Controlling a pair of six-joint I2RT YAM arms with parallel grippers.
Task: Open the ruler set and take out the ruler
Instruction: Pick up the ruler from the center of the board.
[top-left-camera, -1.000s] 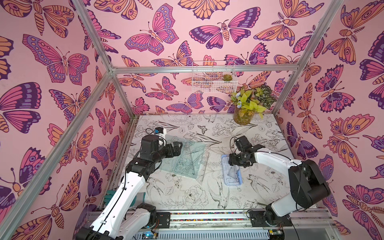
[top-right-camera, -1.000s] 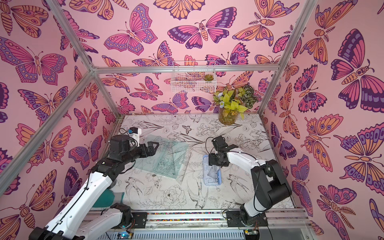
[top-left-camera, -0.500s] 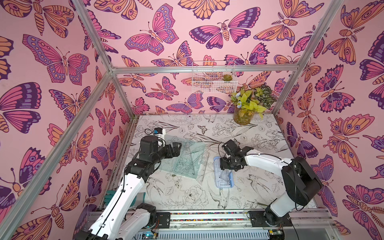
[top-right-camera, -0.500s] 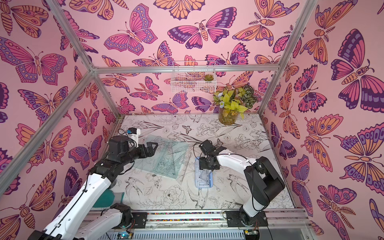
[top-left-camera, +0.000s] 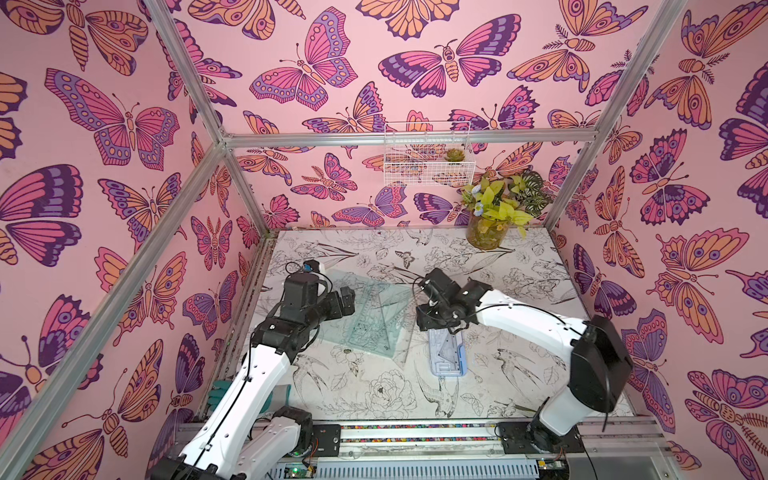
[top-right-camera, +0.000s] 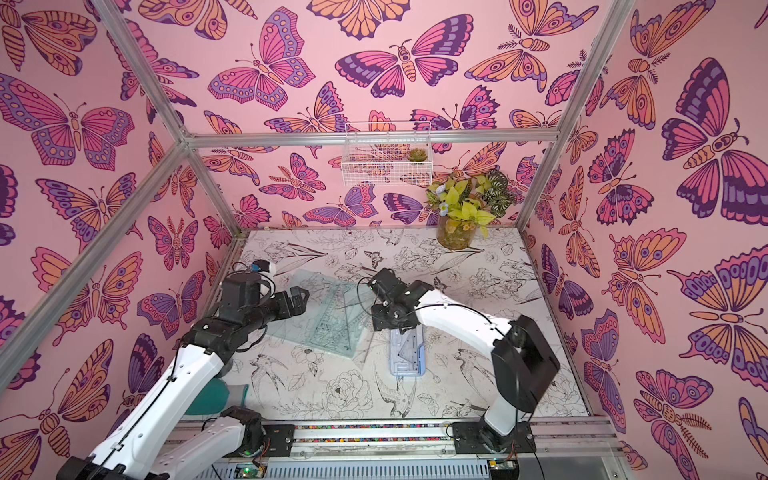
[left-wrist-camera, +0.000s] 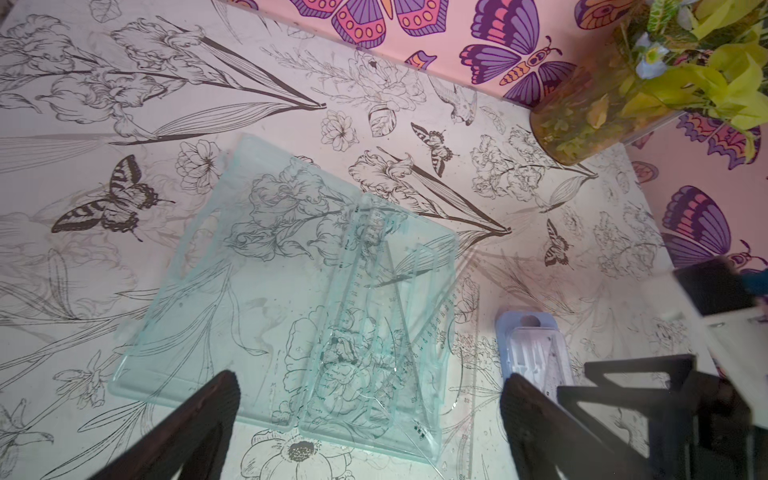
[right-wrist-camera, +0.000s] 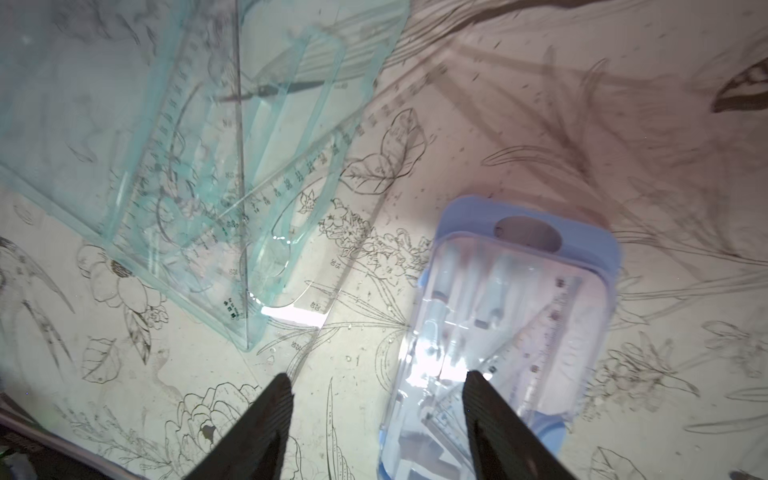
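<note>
The ruler set (top-left-camera: 370, 320) (top-right-camera: 320, 320) is a clear teal plastic case lying opened flat at the table's middle left, with clear rulers and set squares in its tray (left-wrist-camera: 365, 332) (right-wrist-camera: 104, 124). A long clear ruler (right-wrist-camera: 336, 266) (left-wrist-camera: 469, 353) lies half out of it, on the table beside its right edge. My left gripper (top-left-camera: 347, 299) (left-wrist-camera: 370, 382) hovers open over the case's left part, holding nothing. My right gripper (top-left-camera: 442, 330) (right-wrist-camera: 376, 376) is open just right of the case. One of its fingers is over a small blue case (top-left-camera: 446, 357) (right-wrist-camera: 519, 324).
A glass vase of plants (top-left-camera: 484, 232) stands at the back right corner. A white wire basket (top-left-camera: 428, 158) hangs on the back wall. Something teal (top-left-camera: 220, 395) lies on the table's front left corner. Pink walls and metal posts close in three sides.
My right gripper has moved left toward the teal case, and its jaws have narrowed a little. The blue case has slid left with it. The left arm has stayed put.
</note>
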